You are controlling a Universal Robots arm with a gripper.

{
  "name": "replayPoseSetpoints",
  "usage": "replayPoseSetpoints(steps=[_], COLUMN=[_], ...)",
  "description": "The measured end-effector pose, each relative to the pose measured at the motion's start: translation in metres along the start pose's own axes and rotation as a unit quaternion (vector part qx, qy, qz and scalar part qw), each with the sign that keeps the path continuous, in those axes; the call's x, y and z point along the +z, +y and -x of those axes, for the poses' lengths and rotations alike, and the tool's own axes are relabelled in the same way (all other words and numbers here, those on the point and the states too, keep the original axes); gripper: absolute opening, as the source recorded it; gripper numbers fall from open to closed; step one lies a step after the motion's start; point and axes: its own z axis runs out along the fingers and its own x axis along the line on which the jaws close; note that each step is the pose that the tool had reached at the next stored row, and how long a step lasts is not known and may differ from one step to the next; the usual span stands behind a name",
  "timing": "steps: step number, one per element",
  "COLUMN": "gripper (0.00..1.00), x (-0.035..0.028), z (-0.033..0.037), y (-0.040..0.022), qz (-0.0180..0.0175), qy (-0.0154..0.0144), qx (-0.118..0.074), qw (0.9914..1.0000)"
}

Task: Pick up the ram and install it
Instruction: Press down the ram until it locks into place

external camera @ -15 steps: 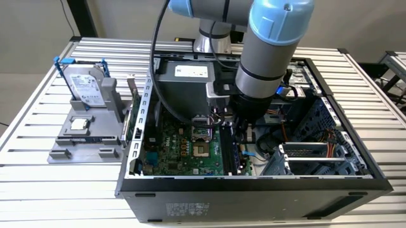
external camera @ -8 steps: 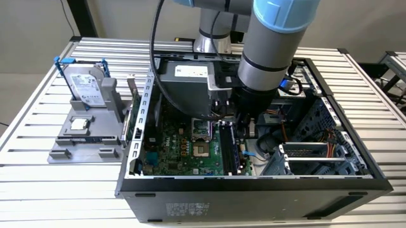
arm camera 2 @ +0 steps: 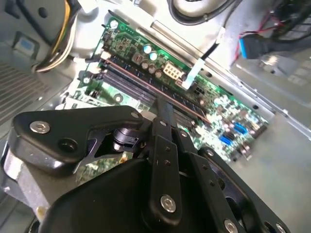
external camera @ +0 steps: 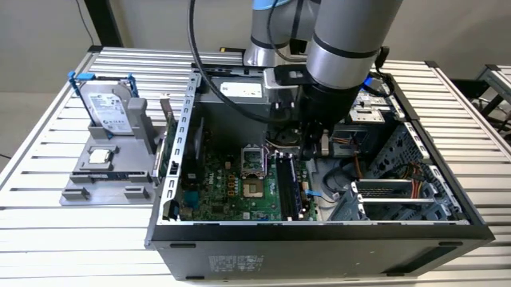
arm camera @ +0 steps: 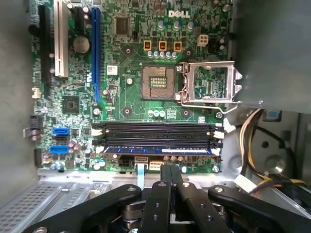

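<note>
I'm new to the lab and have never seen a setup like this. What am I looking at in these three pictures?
A grey robot arm reaches down into an open computer case on a slatted metal table. The exterior view looks on from outside; both wrist views come from cameras riding on the arm, looking past its black gripper at the green motherboard. The ram, a long narrow stick, sits in a slot at the tips of the shut fingers, which seem to hold nothing. Beside the case, a grey stand carries a hard drive and a small processor chip.
</note>
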Motion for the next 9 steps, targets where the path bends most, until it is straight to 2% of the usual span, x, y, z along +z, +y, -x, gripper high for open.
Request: replayPoseSetpoints(steps=[6,7,9], gripper=[0.00,0.00,0.00], x=[-0.0269,-0.0294,-0.0297], z=[0.0005,0.0006,0.0006], y=[-0.0003,-0.0004,-0.0004], qz=[0.0000,0.0000,-0.0001], qy=[-0.0001,-0.0001,-0.0002], qx=[0.000,0.000,0.000], qw=[1.00000,1.00000,1.00000])
